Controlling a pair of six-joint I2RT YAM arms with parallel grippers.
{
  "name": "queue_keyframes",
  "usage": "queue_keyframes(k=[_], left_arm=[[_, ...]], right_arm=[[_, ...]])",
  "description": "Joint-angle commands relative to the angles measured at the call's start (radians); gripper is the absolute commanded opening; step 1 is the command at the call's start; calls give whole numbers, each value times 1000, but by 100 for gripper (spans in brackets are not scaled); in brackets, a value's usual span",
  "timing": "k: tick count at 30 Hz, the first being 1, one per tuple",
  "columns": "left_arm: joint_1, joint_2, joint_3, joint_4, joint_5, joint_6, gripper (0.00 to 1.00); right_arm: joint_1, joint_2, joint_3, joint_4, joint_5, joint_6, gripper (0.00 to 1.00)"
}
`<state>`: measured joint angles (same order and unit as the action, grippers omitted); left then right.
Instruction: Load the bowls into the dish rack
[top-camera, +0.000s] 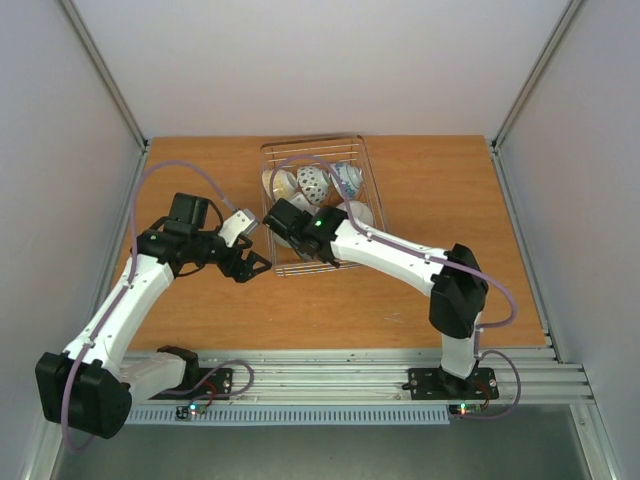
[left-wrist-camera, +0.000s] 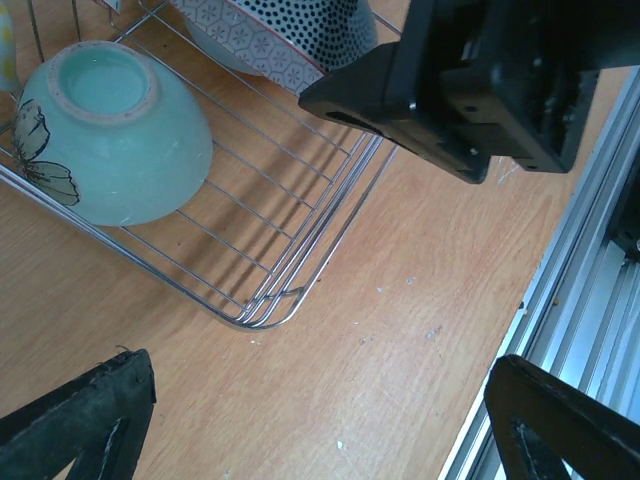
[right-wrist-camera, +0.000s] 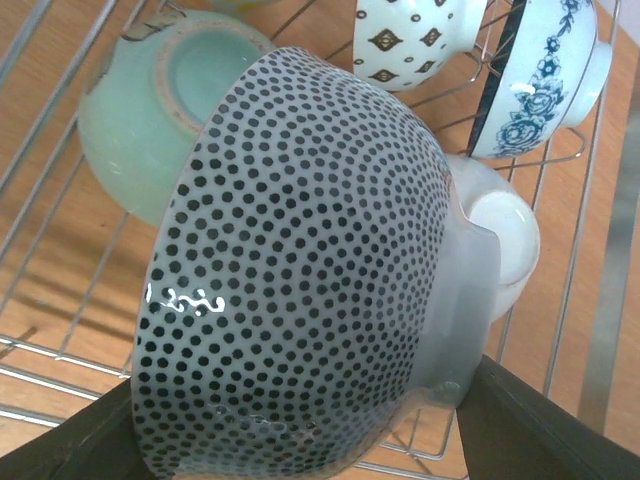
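Nearest the arms, the left fingers (left-wrist-camera: 80, 420) are spread wide with nothing between them. They hover over the bare counter (left-wrist-camera: 400, 330) just off the near left corner of the dish rack (left-wrist-camera: 333, 225), with that arm bent at the elbow and its wrist tipped down. The rack's long side runs away from the arms.

The right arm reaches in low from the right, over the rack's near end. The right fingers (right-wrist-camera: 540, 430) pinch the dotted bowl (right-wrist-camera: 300, 280), which is tipped on its side with its foot toward the white bowl (right-wrist-camera: 505, 235).

Inside the rack, the pale green bowl (left-wrist-camera: 110, 140) lies at the near left with its foot ring up and a flower painted on its side. Further back, the diamond-patterned bowl (right-wrist-camera: 410, 35) and the blue-and-white bowl (right-wrist-camera: 550, 80) stand on edge.
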<state>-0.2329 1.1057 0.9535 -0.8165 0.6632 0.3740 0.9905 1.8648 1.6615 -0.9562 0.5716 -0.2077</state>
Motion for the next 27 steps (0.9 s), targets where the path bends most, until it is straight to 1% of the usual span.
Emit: queue_keyframes(k=[1, 10, 18, 27], left_arm=[[0, -9, -10, 35, -8, -3, 91], [1, -6, -7, 31, -6, -3, 90], [-2, -7, -4, 30, -9, -4, 90], [-1, -7, -1, 27, -11, -4, 90]], right_arm=[[-6, 45, 82, -82, 91, -25, 2], [-6, 160, 156, -173, 141, 3, 3], [-6, 185, 153, -206, 136, 19, 3], [-6, 274, 178, -234, 131, 27, 5]])
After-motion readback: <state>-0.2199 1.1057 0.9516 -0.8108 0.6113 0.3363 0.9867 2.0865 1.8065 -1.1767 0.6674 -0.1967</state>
